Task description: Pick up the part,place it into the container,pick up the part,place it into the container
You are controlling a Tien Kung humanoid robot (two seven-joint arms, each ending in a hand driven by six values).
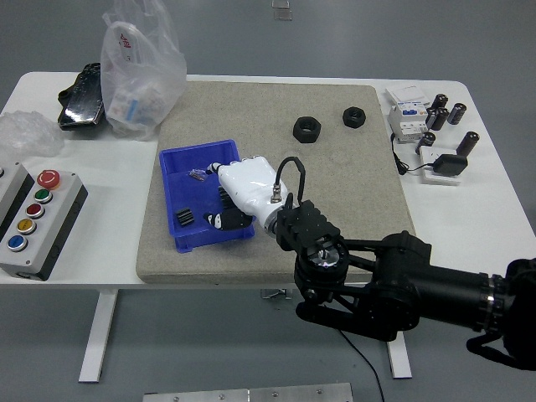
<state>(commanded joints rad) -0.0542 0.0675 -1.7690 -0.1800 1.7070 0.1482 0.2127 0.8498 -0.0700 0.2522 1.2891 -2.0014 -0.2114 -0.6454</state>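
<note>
A: Where do we stand now?

B: Our right hand (243, 188) is over the blue container (176, 172), with its white back toward the camera. The fingers curl down inside the bin, so we cannot tell if they pinch something or are already empty. One small black part (186, 218) lies on the bin floor to the left of the hand, apart from it. A little metal piece (198, 174) lies near the far wall.

A: So how do we do this step well?

B: We think the hand should lift straight up, because the near wall of the bin is just beside the wrist and a sideways pull could drag the bin over the grey mat (335, 92).

A: And then?

B: Two black nuts (306, 129) wait at the far side of the mat, well apart from the bin. The mat between is free, so the way there is open. The items on the right side of the table (494, 209), beyond the mat, we should avoid.
</note>
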